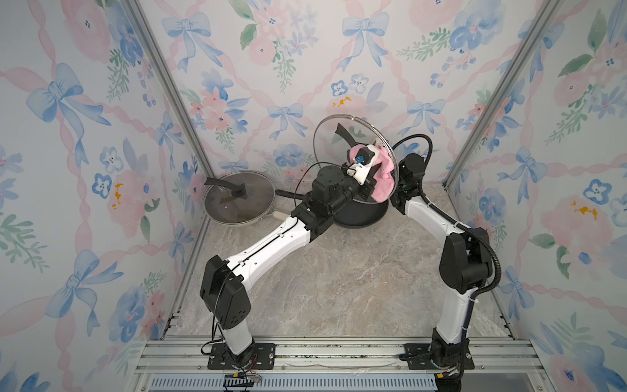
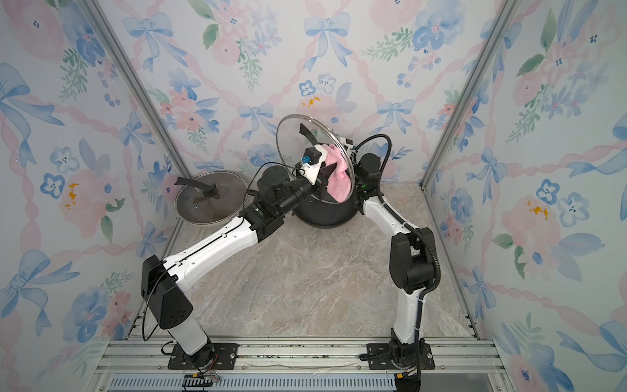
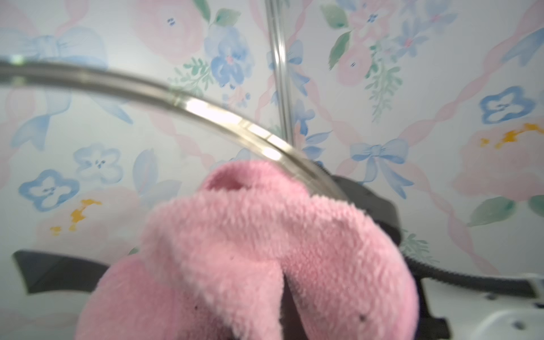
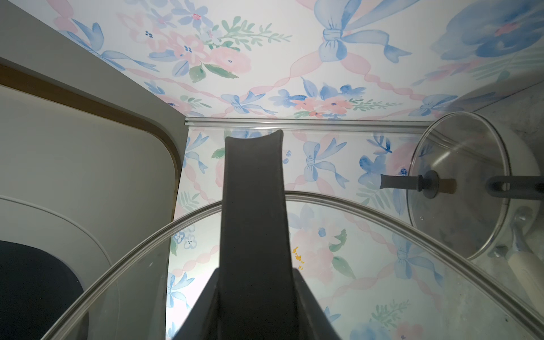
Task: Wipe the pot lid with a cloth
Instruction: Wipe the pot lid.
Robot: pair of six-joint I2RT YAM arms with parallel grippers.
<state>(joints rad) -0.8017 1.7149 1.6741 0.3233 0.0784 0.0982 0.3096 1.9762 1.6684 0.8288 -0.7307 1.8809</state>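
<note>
The pot lid (image 1: 327,152) (image 2: 291,149) stands on edge above the dark pot (image 1: 359,217) (image 2: 325,213) at the back of the table (image 1: 339,271), its clear glass tilted toward the rear wall. My right gripper (image 4: 256,297) is closed on the lid's black handle (image 1: 342,134) (image 4: 253,206). The right wrist view shows the handle rising between two dark wedges, but its base and my fingertips are cut off at the frame's edge. In both top views that gripper is almost wholly hidden behind the glass and the cloth (image 1: 385,176) (image 2: 339,183) (image 3: 265,250). My left gripper (image 1: 373,169) (image 2: 327,166) is clamped on this pink, fuzzy rag and holds it against the near face of the lid, close to the rim on my right side. The fingertips are buried in the folds, and only a dark sliver of one finger (image 3: 290,294) shows in the left wrist view. That view is blurred, and the lid's rim there is only a smeared shiny band. I cannot tell how much of the cloth lies flat on the glass, nor whether the lid's lower edge touches the pot, since my left forearm covers that spot and much of the pot. A second glass lid (image 1: 237,200) (image 4: 459,182) lies on a pale pan (image 1: 251,222) by the left wall, well apart from both grippers.
</note>
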